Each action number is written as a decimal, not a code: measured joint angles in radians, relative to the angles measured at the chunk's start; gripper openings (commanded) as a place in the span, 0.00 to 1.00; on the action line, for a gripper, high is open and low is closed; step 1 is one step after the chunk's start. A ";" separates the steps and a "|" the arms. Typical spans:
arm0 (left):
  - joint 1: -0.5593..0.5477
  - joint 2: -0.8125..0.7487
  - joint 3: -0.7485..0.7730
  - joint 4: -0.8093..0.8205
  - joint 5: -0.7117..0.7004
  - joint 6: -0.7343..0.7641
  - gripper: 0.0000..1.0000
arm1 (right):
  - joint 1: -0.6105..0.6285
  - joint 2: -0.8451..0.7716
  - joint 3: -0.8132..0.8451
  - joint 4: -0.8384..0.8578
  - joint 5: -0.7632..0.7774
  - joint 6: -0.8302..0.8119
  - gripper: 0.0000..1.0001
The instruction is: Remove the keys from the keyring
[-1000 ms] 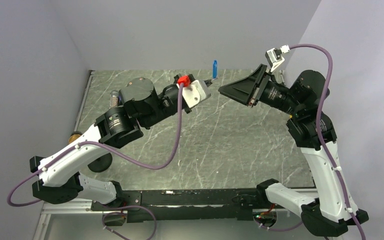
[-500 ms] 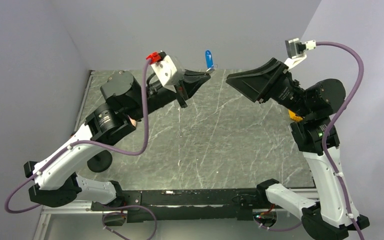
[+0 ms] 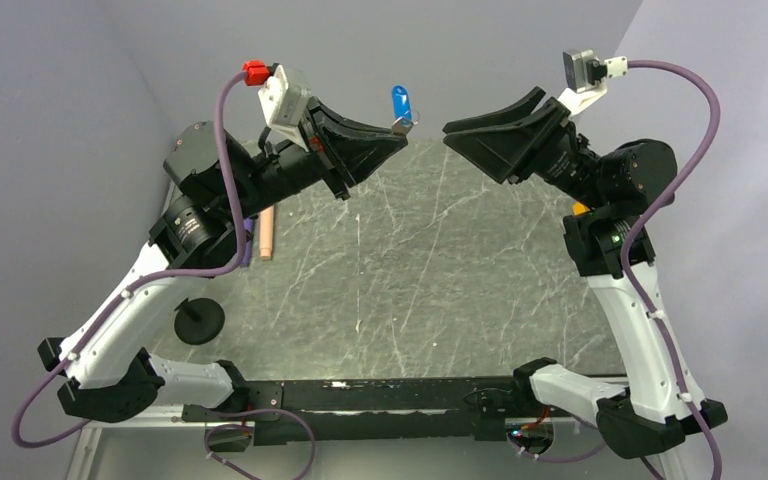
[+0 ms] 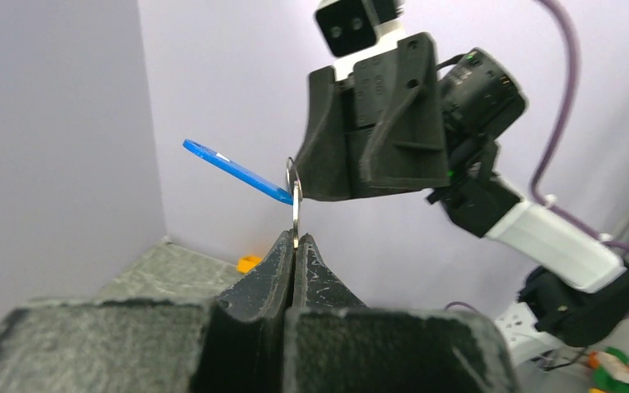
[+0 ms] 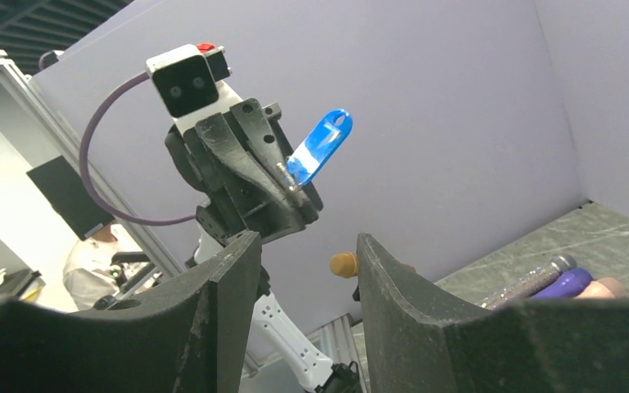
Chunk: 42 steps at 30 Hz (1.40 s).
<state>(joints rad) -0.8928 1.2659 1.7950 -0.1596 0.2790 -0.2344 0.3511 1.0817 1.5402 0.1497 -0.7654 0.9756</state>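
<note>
- Now the left hand [image 3: 403, 130] is carrying the blue key [image 3: 398, 102] much higher than a second ago. It is going from well clear of the surface [image 3: 440, 290] to higher still, up in front of the back wall.
- Its fingers [image 4: 270, 270] are pressing together on a flat silvery piece on the keyring [image 4: 294, 187], which is poking up out of their tips. The blue key is hanging on that ring and jutting up and sideways, touching nothing else.
- Opposite, the right hand [image 3: 460, 135] is rising in step and is now facing the left hand at about the same height, near it but apart. Its fingers [image 5: 221, 295] are standing apart with nothing between them, slightly wider than a second ago.
- As I judge it, the two are setting up a mid-air pull: one hand is pinning the flat piece while the other is lining up on the key. The key is not yet coming off, so the real work is still waiting.
- Counting the task's things, one blue key and one keyring are showing, both at the left hand. I am not making out a second key.
- Counting hands, there are two: one clamped on the flat piece and one empty.
- Counting the rest, three cylinders are lying side by side at the surface's left edge: a glittery cylinder [image 5: 532, 282], a purple cylinder [image 5: 573, 282] and a peach cylinder [image 5: 604, 286]. One black disc [image 3: 200, 320] is sitting near the left arm.
</note>
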 measured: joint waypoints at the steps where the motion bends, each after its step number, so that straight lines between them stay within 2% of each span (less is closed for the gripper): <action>1: 0.009 0.000 -0.002 0.010 0.022 -0.024 0.00 | 0.000 0.008 0.000 0.014 -0.004 0.008 0.50; 12: 0.027 0.002 -0.040 0.110 0.141 -0.148 0.00 | -0.003 0.059 0.028 0.127 -0.012 0.066 0.48; 22: 0.028 0.021 -0.073 0.187 0.150 -0.201 0.00 | -0.003 0.091 0.037 0.217 -0.027 0.126 0.42; 35: 0.029 0.073 -0.074 0.230 0.150 -0.249 0.00 | -0.004 0.097 0.037 0.234 -0.029 0.136 0.35; 42: 0.029 0.083 -0.074 0.231 0.146 -0.259 0.00 | -0.004 0.097 0.037 0.235 -0.029 0.136 0.35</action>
<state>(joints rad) -0.8642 1.3491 1.7214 0.0715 0.4252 -0.4934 0.3473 1.1782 1.5776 0.3843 -0.7940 1.1118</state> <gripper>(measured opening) 0.021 0.349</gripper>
